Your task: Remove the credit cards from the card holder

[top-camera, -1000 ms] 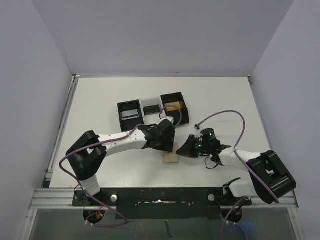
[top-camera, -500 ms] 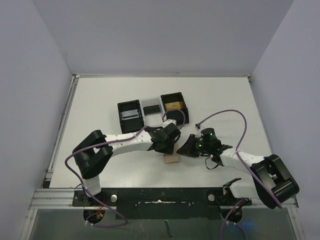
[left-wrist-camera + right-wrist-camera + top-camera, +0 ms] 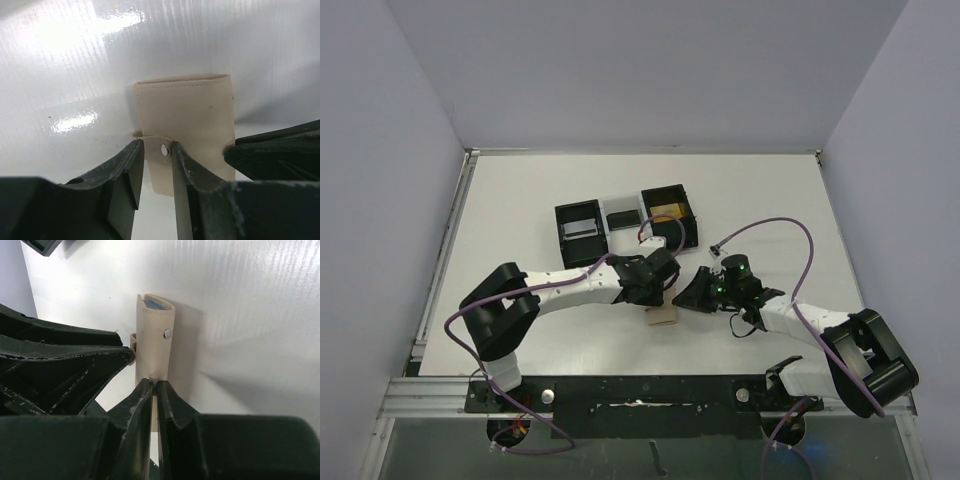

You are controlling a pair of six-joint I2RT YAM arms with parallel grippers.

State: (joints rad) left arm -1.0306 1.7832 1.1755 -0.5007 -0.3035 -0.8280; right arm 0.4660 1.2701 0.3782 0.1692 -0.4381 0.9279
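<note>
Tan, smooth card holder (image 3: 190,112), flat rectangle with round silvery snap (image 3: 164,148).

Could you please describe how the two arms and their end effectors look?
The left arm and the right arm have white links between bulky black joint housings. A purple cable loops along each. The left end effector and the right end effector each have two black, wedge-shaped fingers with a matte surface. Small green lights glow on the right wrist.
</note>
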